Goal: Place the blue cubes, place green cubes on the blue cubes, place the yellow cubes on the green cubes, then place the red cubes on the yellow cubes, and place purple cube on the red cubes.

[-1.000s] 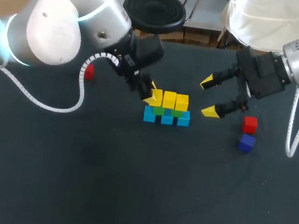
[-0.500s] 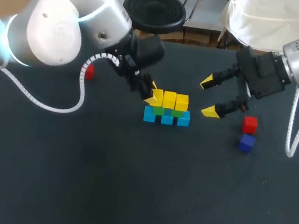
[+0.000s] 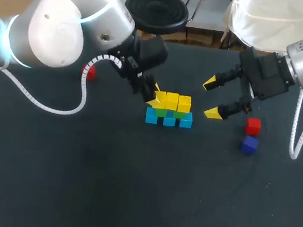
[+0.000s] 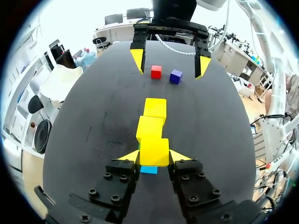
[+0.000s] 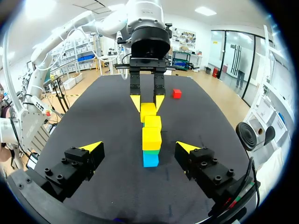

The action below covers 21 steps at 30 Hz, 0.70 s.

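Three blue cubes [image 3: 169, 120] lie in a row mid-table, with green cubes [image 3: 161, 112] on them and yellow cubes [image 3: 184, 103] on top. My left gripper [image 3: 155, 97] is shut on the row's left-end yellow cube [image 4: 154, 151], which rests over a blue cube [image 4: 149, 170]. My right gripper [image 3: 211, 98] hangs open just right of the stack, nothing between its fingers. In its wrist view the right gripper [image 5: 140, 147] straddles the stack's near end [image 5: 151, 138]. A red cube [image 3: 253, 126] and a purple cube [image 3: 249, 144] lie at the right.
A second red cube [image 3: 91, 72] lies at the left, partly behind my left arm's cable. The dark table [image 3: 128, 190] stretches bare toward the front edge.
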{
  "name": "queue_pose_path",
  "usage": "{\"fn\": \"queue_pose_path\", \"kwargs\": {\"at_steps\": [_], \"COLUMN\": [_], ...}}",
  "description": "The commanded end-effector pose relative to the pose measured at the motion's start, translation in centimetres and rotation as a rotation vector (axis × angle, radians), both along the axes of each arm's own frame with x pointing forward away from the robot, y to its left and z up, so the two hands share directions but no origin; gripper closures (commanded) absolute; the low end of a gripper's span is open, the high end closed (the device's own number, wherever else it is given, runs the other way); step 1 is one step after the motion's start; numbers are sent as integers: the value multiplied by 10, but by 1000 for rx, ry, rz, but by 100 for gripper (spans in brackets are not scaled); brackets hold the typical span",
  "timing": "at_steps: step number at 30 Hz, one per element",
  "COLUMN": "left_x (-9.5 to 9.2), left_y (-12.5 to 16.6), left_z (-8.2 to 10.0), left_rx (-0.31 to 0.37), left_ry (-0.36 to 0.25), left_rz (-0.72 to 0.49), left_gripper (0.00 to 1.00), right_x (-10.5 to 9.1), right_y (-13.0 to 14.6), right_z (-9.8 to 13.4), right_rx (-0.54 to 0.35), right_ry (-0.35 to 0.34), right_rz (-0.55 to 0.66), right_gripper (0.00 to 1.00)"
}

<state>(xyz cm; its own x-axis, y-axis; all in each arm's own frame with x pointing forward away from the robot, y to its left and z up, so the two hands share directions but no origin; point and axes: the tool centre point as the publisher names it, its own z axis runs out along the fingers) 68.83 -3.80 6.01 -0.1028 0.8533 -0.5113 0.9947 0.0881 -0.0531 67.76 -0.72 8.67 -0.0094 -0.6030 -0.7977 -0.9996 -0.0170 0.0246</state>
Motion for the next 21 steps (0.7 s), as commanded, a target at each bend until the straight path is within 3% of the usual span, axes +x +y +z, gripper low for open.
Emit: {"fn": "queue_pose_path", "kwargs": {"at_steps": [1,21], "left_x": [1,2], "left_y": [-1,-2], "left_z": [0,-2], "left_rx": [2,10], "left_ry": [0,-1], "left_rz": [-2,-3], "left_gripper": [100,100], "right_x": [-1,-1], "right_y": [0,0], "right_z": [0,0], "right_rx": [2,2], "right_ry": [-1,-1], "right_rz": [0,0], "right_gripper": [0,0]}}
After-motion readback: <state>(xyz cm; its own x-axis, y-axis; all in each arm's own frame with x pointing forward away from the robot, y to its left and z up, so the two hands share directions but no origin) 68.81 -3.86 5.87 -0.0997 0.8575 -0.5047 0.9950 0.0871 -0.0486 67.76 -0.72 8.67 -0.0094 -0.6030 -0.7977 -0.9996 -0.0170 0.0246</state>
